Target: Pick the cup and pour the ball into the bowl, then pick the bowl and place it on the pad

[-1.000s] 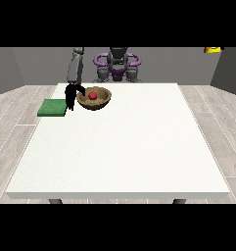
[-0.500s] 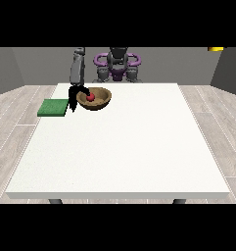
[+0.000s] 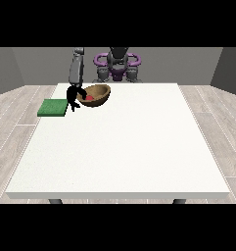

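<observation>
A brown wooden bowl point(image 3: 97, 93) is at the table's far left, tilted with its right rim higher than its left. A red ball point(image 3: 89, 98) lies inside it near the low left side. The black hand at the view's left point(image 3: 72, 97) hangs from a grey arm and is curled over the bowl's left rim. A flat green pad point(image 3: 53, 107) lies on the table just left of that hand. I see no cup. The other hand does not show.
The robot's torso with a purple ring point(image 3: 117, 62) stands behind the far table edge. The white table point(image 3: 124, 152) stretches wide toward the camera, with grey plank floor around it.
The bowl has tipped, its right rim rising slightly, and the ball has slid toward the low left side. The hand stays at the bowl's left rim, barely shifted.
</observation>
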Available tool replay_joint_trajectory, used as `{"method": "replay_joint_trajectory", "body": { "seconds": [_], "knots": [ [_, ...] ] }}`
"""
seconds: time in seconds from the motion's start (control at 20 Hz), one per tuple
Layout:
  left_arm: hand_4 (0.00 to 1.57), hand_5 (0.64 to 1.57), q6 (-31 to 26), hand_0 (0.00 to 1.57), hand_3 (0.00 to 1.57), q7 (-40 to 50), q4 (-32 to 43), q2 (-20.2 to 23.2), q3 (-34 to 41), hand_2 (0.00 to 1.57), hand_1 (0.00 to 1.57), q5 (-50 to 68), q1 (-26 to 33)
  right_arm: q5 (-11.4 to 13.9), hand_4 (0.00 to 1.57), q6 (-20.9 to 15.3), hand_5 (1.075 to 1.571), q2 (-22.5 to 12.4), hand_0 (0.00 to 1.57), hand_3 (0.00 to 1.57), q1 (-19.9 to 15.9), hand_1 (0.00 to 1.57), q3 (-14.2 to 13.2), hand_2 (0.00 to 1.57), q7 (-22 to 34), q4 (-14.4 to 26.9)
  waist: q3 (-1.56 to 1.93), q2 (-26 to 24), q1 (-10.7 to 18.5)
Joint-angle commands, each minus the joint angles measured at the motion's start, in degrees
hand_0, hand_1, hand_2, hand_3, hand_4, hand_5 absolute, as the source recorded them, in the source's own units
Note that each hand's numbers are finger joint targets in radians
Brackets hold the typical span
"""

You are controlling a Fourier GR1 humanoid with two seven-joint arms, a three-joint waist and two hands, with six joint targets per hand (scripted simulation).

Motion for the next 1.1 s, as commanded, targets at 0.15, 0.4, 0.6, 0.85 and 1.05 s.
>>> {"method": "replay_joint_trajectory", "body": {
  "seconds": [0.15, 0.4, 0.6, 0.85, 1.05],
  "knots": [
    [1.11, 1.519, -2.0, 0.00, 0.00, -0.7, 0.7, 1.3, 1.6, 0.00, 0.00, 2.1, 0.3, 3.3, 0.92, -6.6, 1.525, -6.2, 1.57, 1.41, 4.5, 1.57, 0.1, 1.57, 9.3, 3.1, 1.86, 3.6, 1.5],
    [1.18, 1.525, -1.9, 0.00, 0.00, 0.3, 3.8, 1.4, 1.5, 0.00, 0.00, 1.9, 0.5, 6.1, 1.02, -10.9, 1.545, -9.4, 1.57, 1.27, 3.4, 1.57, 3.5, 1.57, 16.9, -3.2, 1.68, -0.6, -0.7],
    [1.19, 1.528, -2.2, 0.00, 0.00, -1.0, 5.9, 2.4, 2.6, 0.00, 0.00, 1.1, 2.9, 5.3, 1.02, -9.0, 1.554, -14.9, 1.57, 1.07, 2.1, 1.57, 3.9, 1.57, 25.1, -6.5, 1.70, -2.7, -2.6],
    [1.20, 1.537, -1.0, 0.00, 0.00, -4.8, 8.2, 3.2, 3.3, 0.00, 0.00, -1.5, 4.9, 5.6, 1.06, -5.3, 1.556, -21.3, 1.57, 0.87, -3.1, 1.57, 5.4, 1.57, 36.1, -10.0, 1.96, -2.7, -5.7],
    [1.20, 1.541, -1.3, 0.00, 0.00, -5.5, 10.2, 2.1, 2.8, 0.00, 0.00, -2.5, 9.5, 6.5, 1.09, -1.2, 1.568, -24.1, 1.57, 0.68, -2.2, 1.57, 7.3, 1.57, 42.2, -12.5, 2.03, -8.7, -8.1]
  ]
}}
